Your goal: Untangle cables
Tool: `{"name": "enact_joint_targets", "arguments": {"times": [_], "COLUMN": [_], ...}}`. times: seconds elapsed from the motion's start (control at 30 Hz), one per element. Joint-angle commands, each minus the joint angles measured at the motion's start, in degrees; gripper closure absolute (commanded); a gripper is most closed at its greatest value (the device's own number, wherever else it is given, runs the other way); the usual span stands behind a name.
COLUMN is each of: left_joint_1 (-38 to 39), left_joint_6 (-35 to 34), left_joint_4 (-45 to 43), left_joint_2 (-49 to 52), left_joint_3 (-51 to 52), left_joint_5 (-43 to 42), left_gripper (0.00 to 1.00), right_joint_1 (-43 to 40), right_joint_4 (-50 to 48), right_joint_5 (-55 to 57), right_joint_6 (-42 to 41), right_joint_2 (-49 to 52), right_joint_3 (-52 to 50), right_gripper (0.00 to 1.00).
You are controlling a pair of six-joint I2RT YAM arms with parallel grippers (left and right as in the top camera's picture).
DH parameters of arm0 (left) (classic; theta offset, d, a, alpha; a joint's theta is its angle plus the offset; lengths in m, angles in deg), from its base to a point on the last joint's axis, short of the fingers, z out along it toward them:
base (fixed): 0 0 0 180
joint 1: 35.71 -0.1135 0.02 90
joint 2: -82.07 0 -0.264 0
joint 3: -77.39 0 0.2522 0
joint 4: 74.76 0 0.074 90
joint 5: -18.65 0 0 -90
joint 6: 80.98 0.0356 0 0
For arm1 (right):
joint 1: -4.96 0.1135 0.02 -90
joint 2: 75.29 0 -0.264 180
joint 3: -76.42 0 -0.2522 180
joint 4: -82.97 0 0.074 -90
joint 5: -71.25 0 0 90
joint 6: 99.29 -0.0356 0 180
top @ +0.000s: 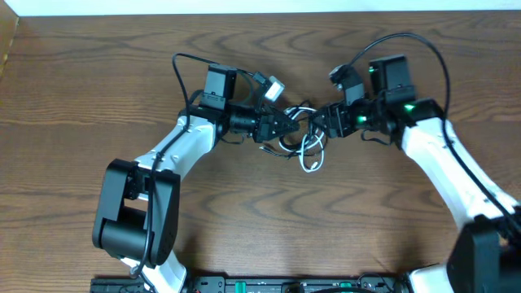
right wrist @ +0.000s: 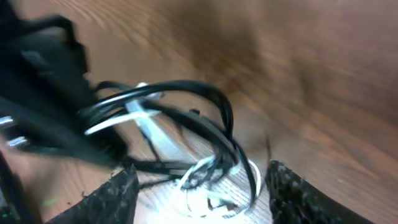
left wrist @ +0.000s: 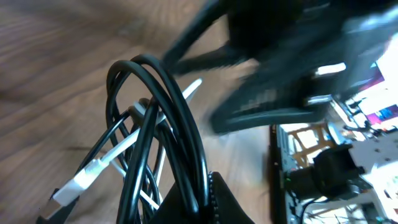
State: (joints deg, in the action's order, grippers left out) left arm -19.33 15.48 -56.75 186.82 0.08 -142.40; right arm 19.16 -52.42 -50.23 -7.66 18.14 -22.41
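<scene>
Tabletop (top: 89, 73): cables (top: 310, 156) pinched in left tool (top: 291, 123).

We see the cables (top: 308, 150) in the air, bunched between our left gripper (top: 291, 122) and right gripper (top: 320, 120), which face each other.

My bench (top: 73, 89) is brown wood, bold-grained, with a soft satin sheen. The cables (top: 303, 140) look plastic-sheathed and smooth: black ones glossy, white ones duller. The pads (right wrist: 292, 196) of my right claw (right wrist: 202, 193) are matt black, rough and pebbled. My arm shells (top: 183, 142) are glossy white plastic.
</scene>
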Motion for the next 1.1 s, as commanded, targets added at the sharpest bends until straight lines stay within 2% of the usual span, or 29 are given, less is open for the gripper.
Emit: {"name": "enact_joint_targets", "arguments": {"times": [0.0,0.1,0.13,0.17,0.27,0.4,0.57,0.77,1.07], "left_joint_1": [0.2,0.2,0.22,0.2,0.2,0.2,-0.17,-3.28,-9.79], "left_joint_6": [1.18,0.96,0.96,0.96,0.98,0.98,0.98,0.98,1.03], "left_joint_4": [-0.26,-0.31,-0.33,-0.33,-0.46,-0.39,-0.02,0.02,3.06], "left_joint_2": [0.04,0.04,0.04,0.04,0.04,0.04,0.04,0.04,0.04], "left_joint_3": [-0.44,-0.44,-0.44,-0.44,-0.44,-0.44,-0.44,-0.42,-0.42], "left_joint_5": [-3.56,-3.58,-3.67,-3.78,-3.04,2.25,9.55,11.76,11.76], "left_gripper": [0.92,0.92,0.92,0.92,0.92,0.92,0.93,0.92,0.92], "right_joint_1": [0.63,0.92,0.9,0.9,0.72,-0.52,-5.16,-14.21,-21.55], "right_joint_4": [0.02,-0.09,-0.24,-0.35,-0.48,0.02,1.7,6.29,8.5], "right_joint_5": [1.05,1.09,1.14,1.27,7.13,13.44,15.52,15.5,16.0], "right_joint_6": [0.74,0.57,0.59,0.59,-3.26,-8.15,-12.74,-12.7,-10.78], "right_joint_2": [3.26,4.26,4.35,4.35,4.33,4.28,4.28,4.28,4.28], "right_joint_3": [-0.07,-0.07,-0.07,-0.07,-0.07,-0.07,-0.07,-0.07,-0.07], "right_gripper": [0.59,0.76,0.9,0.99,0.99,0.99,0.99,0.99,0.99]}}
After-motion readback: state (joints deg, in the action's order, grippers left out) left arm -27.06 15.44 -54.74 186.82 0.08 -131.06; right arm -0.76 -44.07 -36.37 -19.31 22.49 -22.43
